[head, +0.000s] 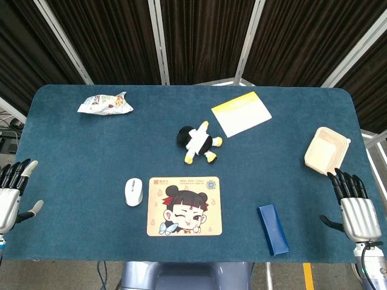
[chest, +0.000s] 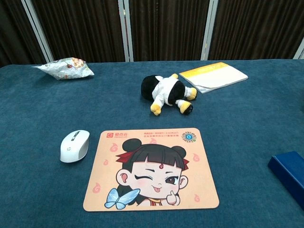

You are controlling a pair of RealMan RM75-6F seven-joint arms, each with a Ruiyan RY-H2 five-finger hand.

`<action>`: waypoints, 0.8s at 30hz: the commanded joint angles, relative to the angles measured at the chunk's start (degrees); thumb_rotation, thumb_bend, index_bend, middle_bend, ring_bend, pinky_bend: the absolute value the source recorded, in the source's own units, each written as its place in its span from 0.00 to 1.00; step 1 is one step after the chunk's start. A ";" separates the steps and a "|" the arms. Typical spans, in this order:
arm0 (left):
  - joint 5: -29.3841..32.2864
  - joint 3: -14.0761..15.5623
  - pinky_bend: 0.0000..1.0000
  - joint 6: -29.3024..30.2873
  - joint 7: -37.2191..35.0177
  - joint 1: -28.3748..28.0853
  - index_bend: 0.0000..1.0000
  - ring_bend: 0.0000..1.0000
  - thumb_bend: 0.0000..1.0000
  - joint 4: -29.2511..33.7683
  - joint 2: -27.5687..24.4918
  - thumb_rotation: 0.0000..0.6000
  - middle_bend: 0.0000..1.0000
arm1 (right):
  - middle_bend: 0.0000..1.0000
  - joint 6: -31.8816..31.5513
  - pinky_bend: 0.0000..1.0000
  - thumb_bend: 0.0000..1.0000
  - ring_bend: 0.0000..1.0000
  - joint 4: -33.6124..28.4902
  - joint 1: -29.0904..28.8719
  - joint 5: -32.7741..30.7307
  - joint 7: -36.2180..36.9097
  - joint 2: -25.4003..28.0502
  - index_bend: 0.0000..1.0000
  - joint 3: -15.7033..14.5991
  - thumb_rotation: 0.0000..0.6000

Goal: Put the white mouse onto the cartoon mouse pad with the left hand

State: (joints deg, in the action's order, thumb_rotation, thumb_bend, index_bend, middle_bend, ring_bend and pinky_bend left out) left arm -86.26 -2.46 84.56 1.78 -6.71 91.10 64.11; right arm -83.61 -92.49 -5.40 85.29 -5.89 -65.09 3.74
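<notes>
1. Lying on the blue table [head: 72,199], the white mouse [head: 133,191] sits just beside the cartoon mouse pad [head: 185,206], off its left edge and not touching any hand.
2. Left of the pad, at the table's edge, the left hand [head: 13,192] holds nothing, fingers spread apart.
3. Right of the pad, the right hand [head: 354,206] is also empty with fingers apart.
4. Behind the pad lies a plush toy [head: 198,142]; a yellow-edged notebook [head: 241,113] lies further back to the right.
5. A blue box [head: 273,228] rests right of the pad.
</notes>
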 commanded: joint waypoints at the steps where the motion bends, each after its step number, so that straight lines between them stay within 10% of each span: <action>1: 0.00 -0.01 0.00 -0.02 0.00 -0.02 0.05 0.00 0.29 -0.03 0.01 1.00 0.00 | 0.00 -0.01 0.00 0.10 0.00 -0.01 0.00 0.01 -0.03 0.00 0.03 0.00 1.00; 24: 0.05 -0.05 0.00 -0.20 0.12 -0.13 0.05 0.00 0.29 -0.10 0.03 1.00 0.00 | 0.00 0.07 0.00 0.10 0.00 -0.08 -0.04 -0.14 -0.24 -0.03 0.03 0.05 1.00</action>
State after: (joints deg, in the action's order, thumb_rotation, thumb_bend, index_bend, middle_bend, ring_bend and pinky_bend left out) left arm -86.20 -2.52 84.35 1.88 -6.84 90.99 64.13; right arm -83.55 -92.58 -5.43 85.15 -6.15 -65.14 3.79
